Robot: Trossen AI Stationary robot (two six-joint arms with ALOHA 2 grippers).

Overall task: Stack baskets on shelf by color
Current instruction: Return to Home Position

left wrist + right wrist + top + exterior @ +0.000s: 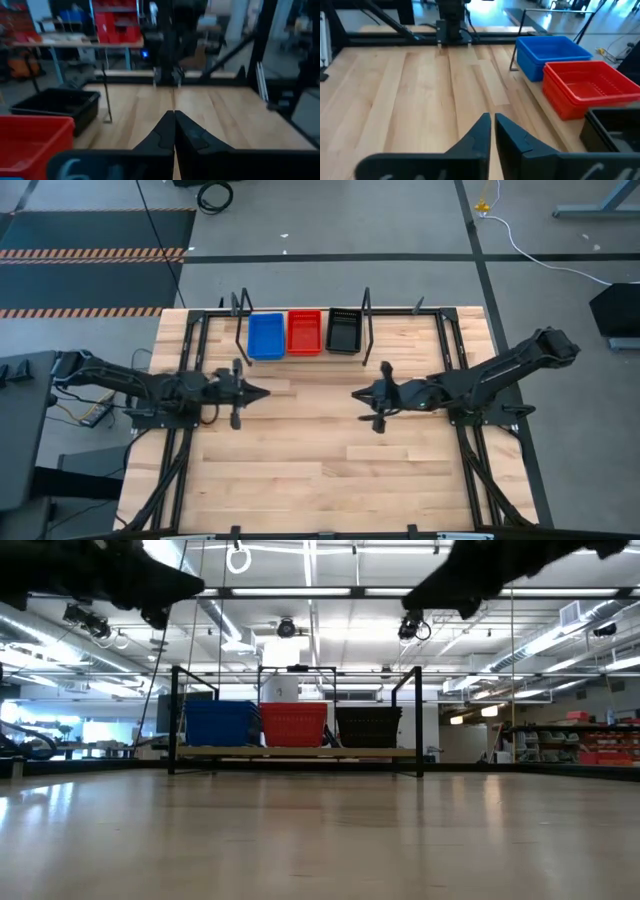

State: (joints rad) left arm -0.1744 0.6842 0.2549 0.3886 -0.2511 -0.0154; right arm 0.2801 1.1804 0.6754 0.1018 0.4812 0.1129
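Blue baskets [266,335], red baskets [304,331] and black baskets [343,330] sit side by side on the shelf [300,751], so left gripper [262,391] and right gripper [356,393], both pressed together and empty above mid-table, should tuck home clear of the shelf.
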